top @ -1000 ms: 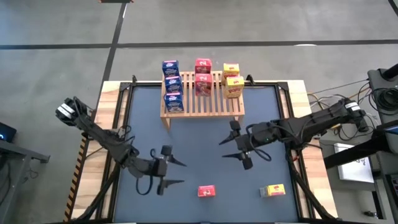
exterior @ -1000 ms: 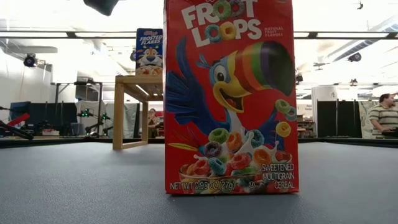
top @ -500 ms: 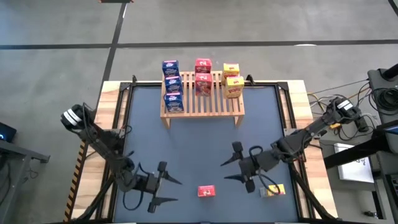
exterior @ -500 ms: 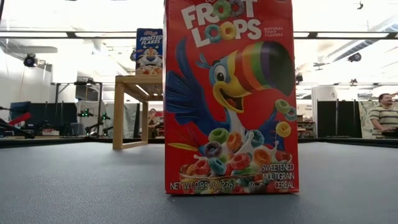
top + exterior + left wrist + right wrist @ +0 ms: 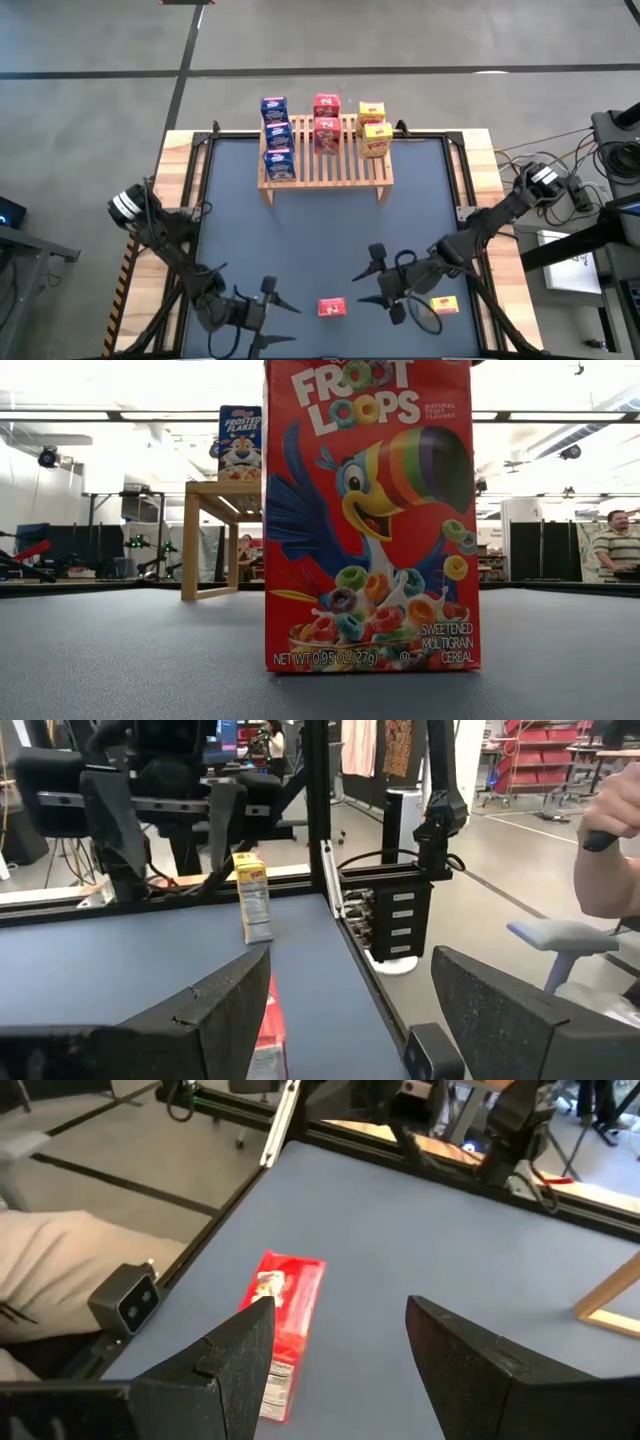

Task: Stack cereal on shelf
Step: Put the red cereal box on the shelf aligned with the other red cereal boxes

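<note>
A: What fills the level view across the table?

B: A red Froot Loops box (image 5: 368, 515), upright on the dark table (image 5: 130, 660), front facing the camera, its top cut off at twelve o'clock.

A: And at ten o'clock from it?

B: The wooden shelf (image 5: 212, 530), farther back, with a blue Frosted Flakes box (image 5: 240, 443) standing on top.

A: Anyone in the room?

B: A person in a striped shirt (image 5: 618, 547) at three o'clock, far behind the table.

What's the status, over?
Both hands open, empty: left hand, right hand flank red box. Yellow box also off shelf. Path clear.
</note>
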Controlling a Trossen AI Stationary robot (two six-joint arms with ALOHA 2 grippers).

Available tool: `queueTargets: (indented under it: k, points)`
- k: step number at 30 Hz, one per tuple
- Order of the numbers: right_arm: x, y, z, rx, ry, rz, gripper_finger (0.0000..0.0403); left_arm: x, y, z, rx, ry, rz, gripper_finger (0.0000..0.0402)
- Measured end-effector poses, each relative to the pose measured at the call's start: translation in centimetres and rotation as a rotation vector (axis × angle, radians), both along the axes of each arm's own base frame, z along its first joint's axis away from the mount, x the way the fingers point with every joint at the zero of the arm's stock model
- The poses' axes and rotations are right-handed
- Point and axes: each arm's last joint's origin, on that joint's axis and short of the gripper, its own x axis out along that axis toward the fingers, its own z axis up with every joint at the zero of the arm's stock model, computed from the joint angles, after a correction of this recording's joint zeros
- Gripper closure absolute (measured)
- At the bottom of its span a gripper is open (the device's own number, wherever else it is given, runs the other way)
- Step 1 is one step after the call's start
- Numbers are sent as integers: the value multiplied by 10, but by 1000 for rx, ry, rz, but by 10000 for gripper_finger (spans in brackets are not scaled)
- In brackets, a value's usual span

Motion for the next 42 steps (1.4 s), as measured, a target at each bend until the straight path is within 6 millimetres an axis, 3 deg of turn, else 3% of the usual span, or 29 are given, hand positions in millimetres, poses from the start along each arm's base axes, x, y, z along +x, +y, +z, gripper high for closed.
queueTargets:
  k: [10, 25, 37, 42]
  points:
    - [-7, 12, -3, -44, -29, -67, 187, -3, 2, -10, -62, 31, 75, 141]
    - [-8, 13, 0, -61, -51, -96, 187, 7, 0, -38, -68, 63, 118, 141]
    - [-2, 19, -20, -6, 23, -134, 186, 9, 2, -38, -79, 62, 134, 141]
    - [5, 24, -37, -31, 57, -128, 170, 9, 2, -38, -78, 63, 134, 141]
